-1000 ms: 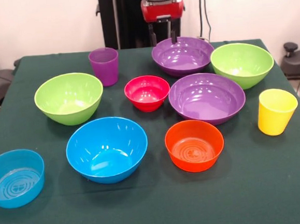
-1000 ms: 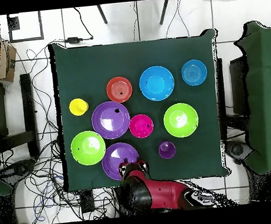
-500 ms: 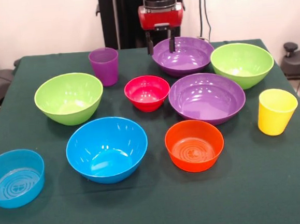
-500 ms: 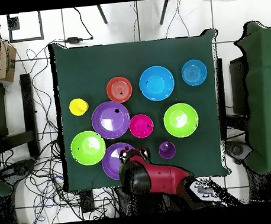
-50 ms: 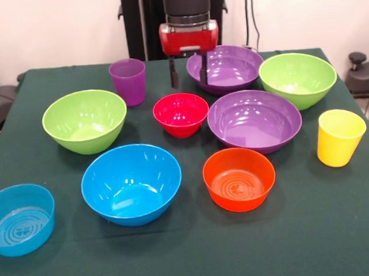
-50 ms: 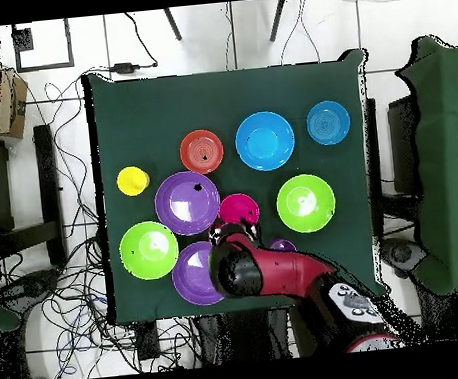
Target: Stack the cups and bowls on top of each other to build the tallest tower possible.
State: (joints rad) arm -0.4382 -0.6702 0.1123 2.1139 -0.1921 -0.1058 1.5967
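Bowls and cups all sit separate on the table (image 5: 345, 227), nothing nested; red-pink bowl (image 5: 180, 113) central. I see the hand (image 5: 188, 74) empty, spread wide, just behind it. No readable writing.

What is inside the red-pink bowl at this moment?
Nothing: in the front view the red-pink bowl is empty. The open gripper hangs above and behind it. In the overhead view the arm covers the bowl's near edge.

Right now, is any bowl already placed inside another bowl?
No, in the front view every bowl sits alone on the green table, and the open gripper holds nothing.
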